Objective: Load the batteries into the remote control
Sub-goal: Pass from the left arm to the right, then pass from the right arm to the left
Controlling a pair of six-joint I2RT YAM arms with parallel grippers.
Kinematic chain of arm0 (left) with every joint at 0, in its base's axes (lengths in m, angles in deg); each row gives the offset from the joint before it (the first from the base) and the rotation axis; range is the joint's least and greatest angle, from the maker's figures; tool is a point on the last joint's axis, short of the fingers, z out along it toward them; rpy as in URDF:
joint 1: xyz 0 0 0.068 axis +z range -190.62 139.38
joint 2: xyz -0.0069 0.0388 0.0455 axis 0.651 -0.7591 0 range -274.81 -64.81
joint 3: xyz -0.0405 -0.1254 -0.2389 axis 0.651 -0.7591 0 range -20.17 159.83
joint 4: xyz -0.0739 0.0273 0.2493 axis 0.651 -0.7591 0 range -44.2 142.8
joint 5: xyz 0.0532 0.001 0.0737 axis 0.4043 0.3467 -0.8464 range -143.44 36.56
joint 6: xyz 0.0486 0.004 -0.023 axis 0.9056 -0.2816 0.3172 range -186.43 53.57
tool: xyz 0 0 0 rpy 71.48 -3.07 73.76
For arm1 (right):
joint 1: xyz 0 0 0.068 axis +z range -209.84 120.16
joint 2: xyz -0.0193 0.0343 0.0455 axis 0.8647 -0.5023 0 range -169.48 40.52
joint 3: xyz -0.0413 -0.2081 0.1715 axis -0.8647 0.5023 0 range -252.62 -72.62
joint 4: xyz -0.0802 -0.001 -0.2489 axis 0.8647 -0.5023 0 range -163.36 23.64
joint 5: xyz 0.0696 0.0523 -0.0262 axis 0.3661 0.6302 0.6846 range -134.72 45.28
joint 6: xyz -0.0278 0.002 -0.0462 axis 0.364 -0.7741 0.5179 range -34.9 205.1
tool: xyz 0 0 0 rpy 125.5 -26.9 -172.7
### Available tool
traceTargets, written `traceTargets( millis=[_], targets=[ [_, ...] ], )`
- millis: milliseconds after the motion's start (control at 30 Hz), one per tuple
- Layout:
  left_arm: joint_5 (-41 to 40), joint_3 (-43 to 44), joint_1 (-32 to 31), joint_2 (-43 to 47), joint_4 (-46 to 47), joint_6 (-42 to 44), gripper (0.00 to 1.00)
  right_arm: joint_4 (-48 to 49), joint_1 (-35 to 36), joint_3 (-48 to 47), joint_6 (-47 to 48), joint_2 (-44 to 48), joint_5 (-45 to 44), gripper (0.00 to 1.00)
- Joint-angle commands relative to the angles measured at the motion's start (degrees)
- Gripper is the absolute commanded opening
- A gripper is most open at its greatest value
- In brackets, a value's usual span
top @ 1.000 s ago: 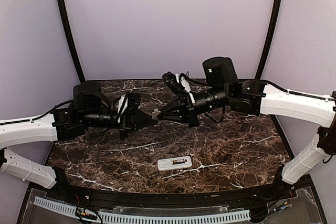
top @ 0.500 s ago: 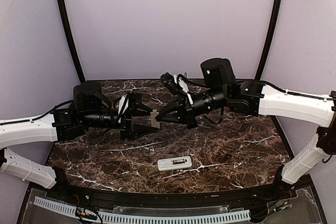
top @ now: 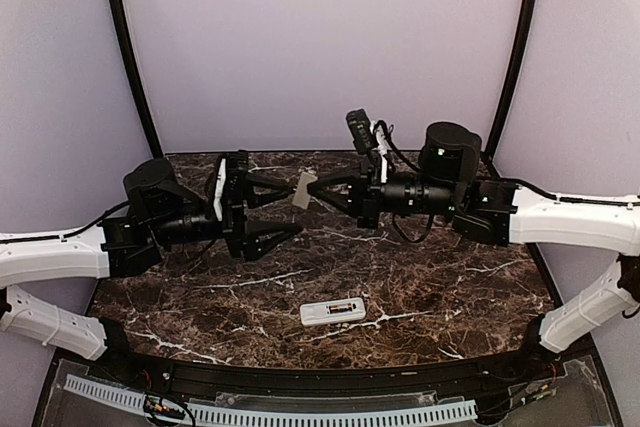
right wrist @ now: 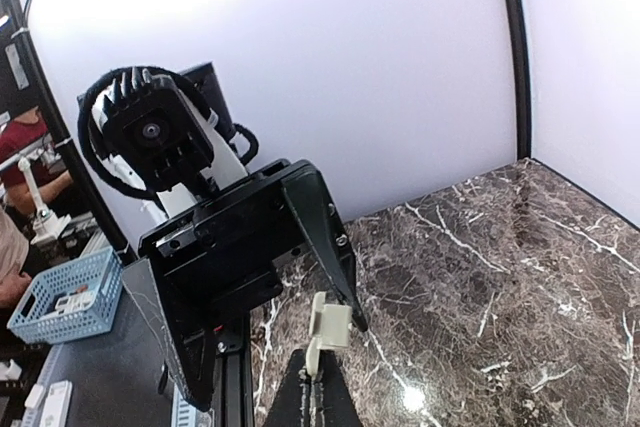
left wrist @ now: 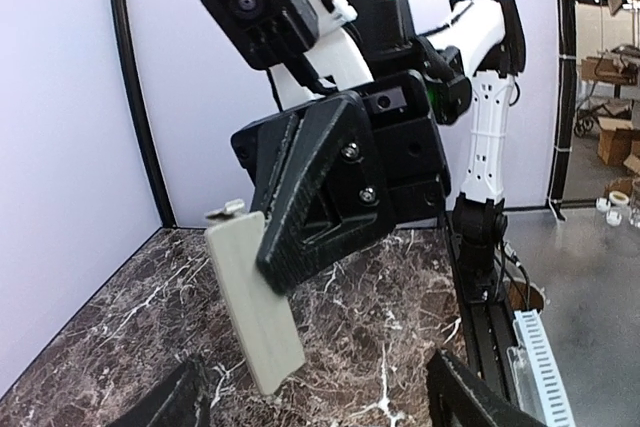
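Note:
The remote control point(top: 333, 311) lies white and flat near the table's front, back side up. The batteries point(top: 341, 308), dark with reddish marks, lie in its open bay. Above the table's back middle, my right gripper point(top: 314, 188) is shut on a flat grey cover piece point(top: 303, 190). The left wrist view shows the cover point(left wrist: 255, 302) hanging from the right arm's black fingers point(left wrist: 310, 197). In the right wrist view its clip end point(right wrist: 326, 329) sticks up from my right gripper point(right wrist: 316, 389). My left gripper point(top: 287, 208) stands open around the cover's end, apart from it, its fingers point(left wrist: 470, 402) wide.
Brown marbled tabletop point(top: 450, 287) with a white slotted cable tray point(top: 270, 413) along the front edge. Dark curved posts point(top: 128, 57) stand at the back corners. A blue basket point(right wrist: 62, 309) sits off the table beside the left arm's base.
My left gripper has opened and let go of the cover, and risen a little. The right gripper has carried the cover up and toward the back.

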Motion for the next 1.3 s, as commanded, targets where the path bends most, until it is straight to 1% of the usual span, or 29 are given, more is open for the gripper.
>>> traceTargets(
  millis=[0,67,100,200,300,367,467,567,633,700,733,800,900,933,1000,1133,1167,1233,1267],
  targets=[
    [-2.8,-0.3,-0.1,-2.3,11.3,-14.5,0.69,16.2,-0.3,3.8,-6.9,1.5,-8.6,0.00],
    [-4.1,0.0,-0.1,-3.6,13.6,-17.4,0.63,19.2,-0.3,4.6,-7.4,1.4,-9.6,0.00],
    [-4.5,0.0,-0.1,-4.4,14.3,-18.7,0.62,20.0,-0.3,4.9,-7.5,1.2,-9.6,0.00],
    [-5.6,0.0,-0.1,-5.3,17.0,-19.7,0.55,21.2,-0.3,5.1,-7.7,1.0,-8.7,0.00],
    [-7.1,-0.3,-0.1,-5.8,19.7,-21.4,0.42,21.2,-0.3,4.6,-7.5,0.7,-7.1,0.00],
    [-6.0,0.4,-0.1,-6.7,21.2,-21.6,0.38,21.1,-0.3,4.1,-7.3,0.3,-5.8,0.00],
    [-3.9,1.0,-0.1,-8.0,22.4,-22.3,0.37,21.1,-0.3,4.2,-7.2,0.0,-5.2,0.00],
    [-4.2,1.1,-0.1,-8.2,24.7,-23.6,0.31,21.3,-0.3,3.9,-7.4,0.0,-4.0,0.00],
    [-3.7,2.4,-0.1,-8.4,23.8,-23.2,0.29,21.6,-0.3,3.8,-7.5,-0.1,-3.1,0.00],
    [-3.3,3.3,-0.1,-8.9,23.4,-23.2,0.24,21.8,-0.3,3.7,-7.5,-0.3,-2.8,0.00],
    [-3.1,3.3,-0.1,-9.2,23.7,-23.3,0.20,21.6,-0.3,3.7,-7.5,-0.4,-2.7,0.00],
    [-2.2,3.4,-0.1,-9.2,24.2,-23.1,0.16,21.2,-0.3,3.7,-7.3,-0.4,-2.5,0.00],
    [0.6,3.4,-0.1,-9.3,24.3,-22.4,0.13,20.9,-0.3,4.2,-7.1,0.1,-2.3,0.00],
    [0.9,3.4,-0.1,-9.4,24.3,-22.4,0.05,20.8,-0.3,4.4,-7.0,0.2,-2.2,0.00],
    [1.7,3.4,-0.1,-9.4,24.2,-22.5,0.00,20.5,-0.3,4.4,-6.9,0.3,-1.9,0.00],
    [2.6,3.3,-0.1,-8.9,23.3,-22.1,0.00,18.3,-0.3,3.8,-5.3,0.5,-0.8,0.00],
    [2.5,3.3,-0.1,-8.6,21.9,-21.9,0.00,15.8,-0.4,3.1,-3.8,0.8,-0.5,0.04],
    [1.2,3.6,-0.1,-7.6,18.3,-21.0,0.00,8.0,-0.6,1.3,0.7,2.4,-1.2,0.27],
    [0.7,4.0,-0.1,-6.5,16.7,-20.3,0.00,3.3,-0.9,0.5,3.3,3.6,-1.9,0.35]
  ],
)
